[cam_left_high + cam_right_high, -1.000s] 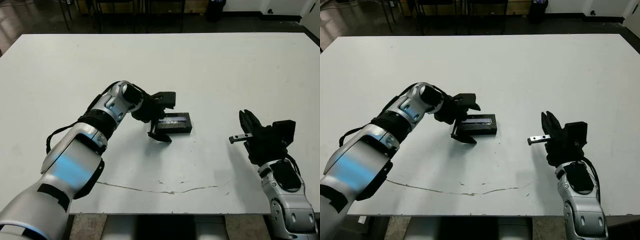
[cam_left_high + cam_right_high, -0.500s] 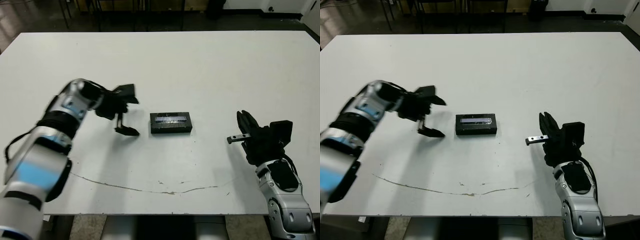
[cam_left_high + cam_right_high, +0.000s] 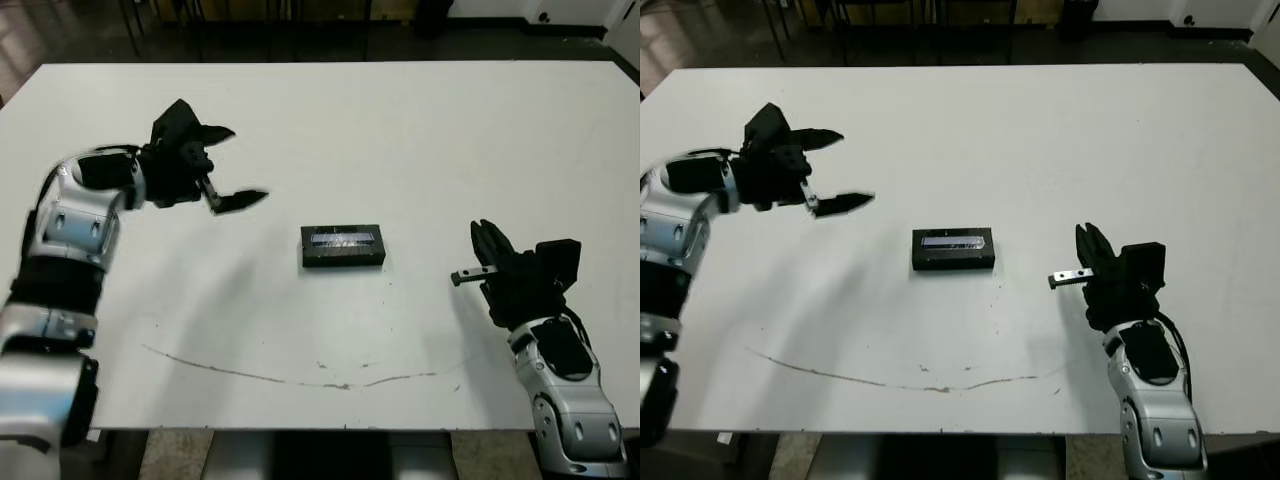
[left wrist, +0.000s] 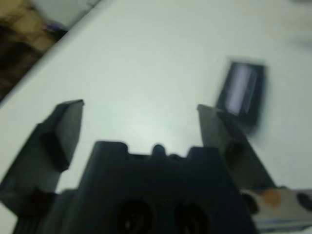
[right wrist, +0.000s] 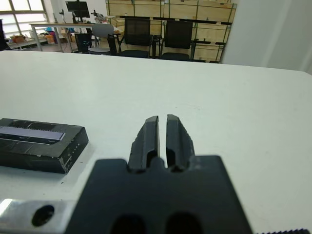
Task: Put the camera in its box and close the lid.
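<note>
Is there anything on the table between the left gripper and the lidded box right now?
Nothing visible. Only bare white table lies between the left gripper, which hangs open to the box's left and farther from the robot, and the box with its lid on. The right gripper, shut, sits on the box's other side.

White table (image 3: pixel 420 130) bears the lidded box (image 3: pixel 343 247).

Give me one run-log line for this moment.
lid: on box, closed | camera: not visible | left gripper: open, empty, raised, clear of box | right gripper: shut, empty | table
</note>
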Tool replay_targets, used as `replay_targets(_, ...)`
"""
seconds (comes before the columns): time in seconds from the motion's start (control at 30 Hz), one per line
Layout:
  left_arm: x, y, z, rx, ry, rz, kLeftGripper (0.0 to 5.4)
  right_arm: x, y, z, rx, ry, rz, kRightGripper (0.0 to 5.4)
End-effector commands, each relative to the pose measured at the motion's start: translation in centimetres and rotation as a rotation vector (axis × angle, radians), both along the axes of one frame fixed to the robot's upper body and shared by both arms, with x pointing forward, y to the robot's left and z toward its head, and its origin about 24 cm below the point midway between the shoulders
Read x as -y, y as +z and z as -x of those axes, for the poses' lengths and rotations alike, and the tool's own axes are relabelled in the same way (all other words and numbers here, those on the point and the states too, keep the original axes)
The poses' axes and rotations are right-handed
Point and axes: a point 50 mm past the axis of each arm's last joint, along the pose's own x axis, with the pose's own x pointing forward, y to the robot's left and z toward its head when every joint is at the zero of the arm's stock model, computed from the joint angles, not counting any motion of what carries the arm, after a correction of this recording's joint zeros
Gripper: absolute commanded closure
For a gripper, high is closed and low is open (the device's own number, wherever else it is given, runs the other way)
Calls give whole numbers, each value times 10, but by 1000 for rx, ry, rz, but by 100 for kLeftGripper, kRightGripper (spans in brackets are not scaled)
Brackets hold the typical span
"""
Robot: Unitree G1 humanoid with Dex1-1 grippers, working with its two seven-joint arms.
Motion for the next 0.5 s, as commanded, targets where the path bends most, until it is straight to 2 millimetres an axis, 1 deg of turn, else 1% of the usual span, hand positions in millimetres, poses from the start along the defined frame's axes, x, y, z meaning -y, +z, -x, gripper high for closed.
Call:
replay_targets(0.03, 13, -12, 10, -33, 141, 117, 209, 2, -5, 1, -24, -18, -2, 540)
replay_targets(0.1, 26, -15, 16, -29, 190, 159, 259, 2, -4, 1, -23, -17, -7, 540)
replay_targets(0.2, 44, -19, 24, -32, 201, 175, 331, 2, -4, 0, -22, -16, -4, 540)
replay_targets(0.37, 66, -27, 34, -78, 170, 196, 449, 2, -3, 0, -10, -16, 18, 540)
replay_targets(0.5, 80, -36, 38, -100, 189, 177, 539, 1, -3, 0, -11, -17, 9, 540)
